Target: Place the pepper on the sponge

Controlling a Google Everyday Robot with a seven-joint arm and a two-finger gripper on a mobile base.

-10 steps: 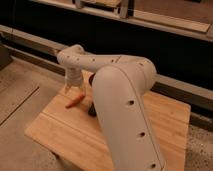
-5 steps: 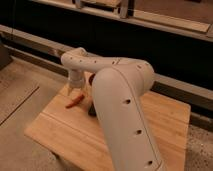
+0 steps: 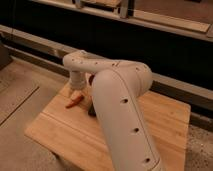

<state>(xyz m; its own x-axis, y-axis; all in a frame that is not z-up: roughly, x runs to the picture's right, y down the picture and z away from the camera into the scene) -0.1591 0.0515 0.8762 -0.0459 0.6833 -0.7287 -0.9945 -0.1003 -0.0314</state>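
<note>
Camera view: the pincer (image 3: 78, 93) hangs from the bent white arm (image 3: 120, 100), low over the far-left part of the wooden counter (image 3: 60, 132). It stands open, but how wide cannot be told. The pepper (image 3: 73, 102) is right at the pincer, down at the counter's surface. Its long axis slants from near-left to far-right, and its far-right end meets the pincer. A small dark object (image 3: 91, 113) sits just beside the arm.

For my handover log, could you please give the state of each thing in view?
pepper: lying on the wooden table; held or not, unclear.
gripper: low over the table, right at the pepper.
sponge: not visible, perhaps behind the arm.
dark object: partly hidden by the arm.
</note>
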